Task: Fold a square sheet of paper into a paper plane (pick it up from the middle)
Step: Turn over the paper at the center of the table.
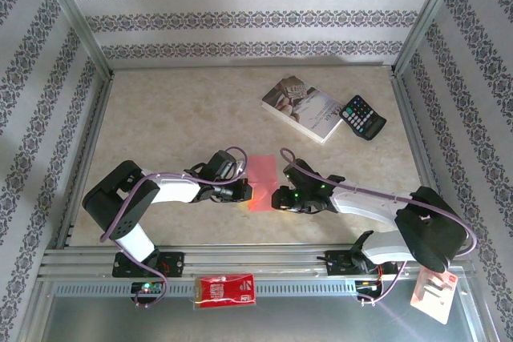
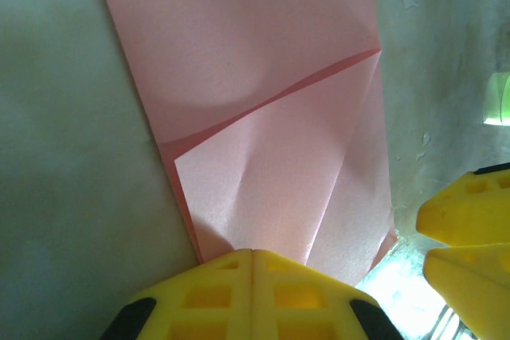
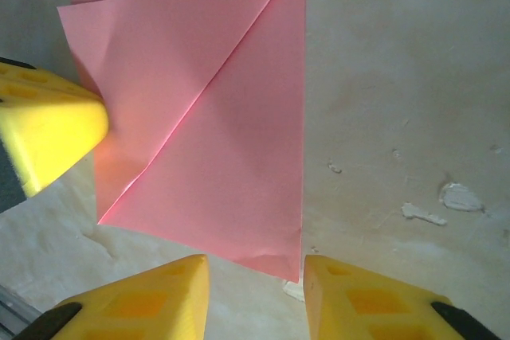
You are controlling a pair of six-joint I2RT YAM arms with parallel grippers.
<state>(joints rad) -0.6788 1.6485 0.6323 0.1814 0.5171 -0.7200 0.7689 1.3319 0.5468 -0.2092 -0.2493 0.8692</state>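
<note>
The square sheet of paper (image 1: 261, 182), pink and partly folded with a flap turned over along a diagonal crease, lay flat on the worktop (image 1: 176, 118) between the two arms. The left gripper (image 2: 252, 254) was closed tight, its yellow tips resting on the sheet's edge; whether they pinched it could not be told. The right gripper (image 3: 255, 264) stood narrowly parted, the sheet's near corner lying ungripped between its tips. A paperback book (image 1: 303, 108) and a calculator (image 1: 362, 116) lay side by side, farther back.
</note>
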